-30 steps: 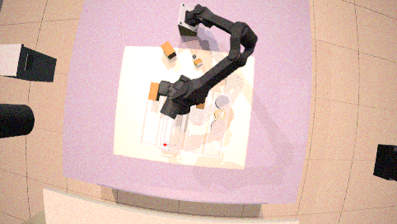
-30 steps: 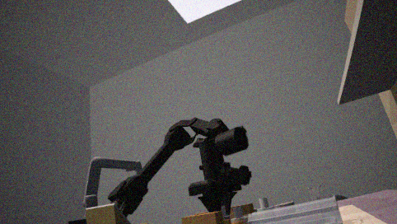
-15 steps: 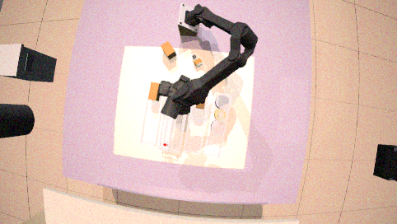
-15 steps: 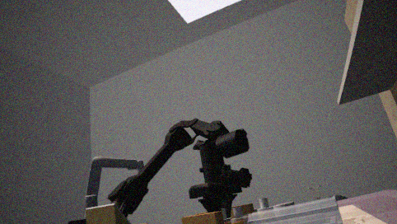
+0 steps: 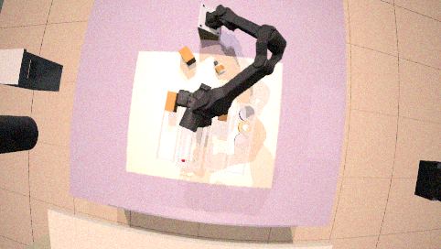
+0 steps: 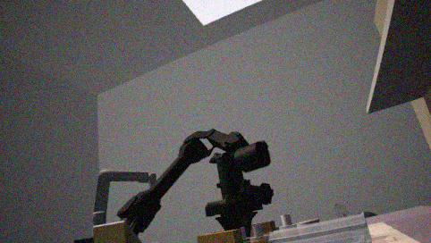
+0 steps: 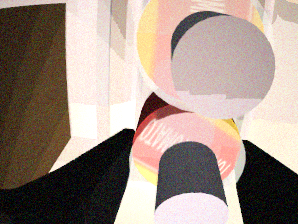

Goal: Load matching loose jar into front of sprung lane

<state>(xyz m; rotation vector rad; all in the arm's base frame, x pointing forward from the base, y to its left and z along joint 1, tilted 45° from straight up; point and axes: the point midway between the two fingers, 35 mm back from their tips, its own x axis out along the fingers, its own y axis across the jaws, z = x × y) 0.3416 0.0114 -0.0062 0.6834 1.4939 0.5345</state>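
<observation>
My gripper [image 7: 186, 144] is shut on a jar with a red and yellow tomato label, a dark neck and a pale top. This held jar [image 7: 182, 127] is low in the wrist view, between the two black fingers. The other jar [image 7: 150, 37], with a grey lid and similar red and yellow colours, stands just beyond it in line, between the clear lane walls [image 7: 103, 80]. The two jars overlap in the view, so I cannot tell if they touch. The held jar's base, the front stop and the pusher plate are not clear. In the top view the arm hides both jars.
An orange-brown block [image 5: 170, 102] [image 7: 32, 90] is left of the gripper. Another orange block [image 5: 187, 55] and a small orange-labelled item [image 5: 220, 69] lie towards the arm's base. Clear lane walls run beyond the gripper, with a red dot [image 5: 183, 160]. Round-topped items [image 5: 247, 113] [image 5: 244, 127] are at the right.
</observation>
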